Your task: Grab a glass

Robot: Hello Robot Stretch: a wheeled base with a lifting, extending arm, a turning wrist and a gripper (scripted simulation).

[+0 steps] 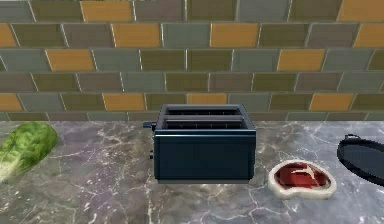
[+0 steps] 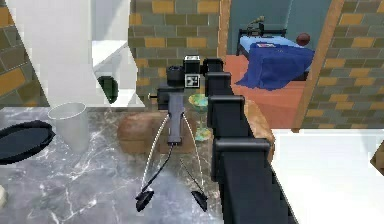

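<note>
A pale, tumbler-shaped glass (image 2: 70, 124) stands upright on the marble counter (image 2: 90, 190) at the arm side view's left. The dark arm (image 2: 240, 160) rises from the bottom edge, with two white marked squares (image 2: 200, 67) at its far end. The gripper (image 2: 171, 200) has its dark body left of the arm, and its two thin fingers (image 2: 150, 185) reach down the picture over bare marble. It holds nothing. The glass stands apart from the fingers, to their left and higher in the picture.
A dark pan (image 2: 22, 140) lies left of the glass and shows again as a pan (image 1: 362, 158). A brown lump (image 2: 138, 128) sits behind the gripper. A dark blue toaster (image 1: 204, 142), lettuce (image 1: 26, 148) and a red slice (image 1: 302, 178) face the brick wall (image 1: 190, 50). A doorway shows a blue bed (image 2: 275, 60).
</note>
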